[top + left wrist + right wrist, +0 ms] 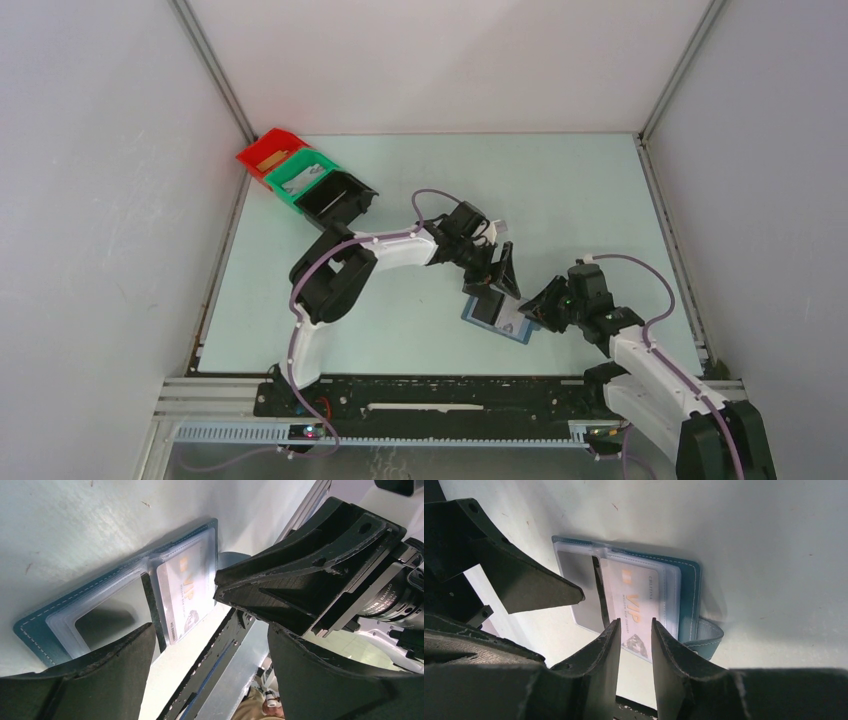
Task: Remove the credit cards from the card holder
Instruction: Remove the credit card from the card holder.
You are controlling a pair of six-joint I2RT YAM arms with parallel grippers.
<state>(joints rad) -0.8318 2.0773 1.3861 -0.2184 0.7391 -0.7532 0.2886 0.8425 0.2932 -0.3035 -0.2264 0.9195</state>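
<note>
The slate-blue card holder [483, 317] lies spread open on the table, also in the left wrist view [30, 627] and the right wrist view [689, 595]. Its tab [710, 639] sticks out at one edge. A pale credit card marked VIP [634, 600] sits in one clear sleeve, its near end poking out; it shows in the left wrist view too [187, 595]. The other sleeve [579, 590] looks grey; I cannot tell if it holds a card. My right gripper [634, 642] is slightly open just above the card's protruding end. My left gripper [210, 680] is wide open over the holder's other half.
Red [268, 150], green [300, 175] and black [335, 200] bins stand in a row at the far left; a tan card lies in the red one, a pale one in the green. Both grippers [497, 285] [532, 308] crowd the holder near the front rail.
</note>
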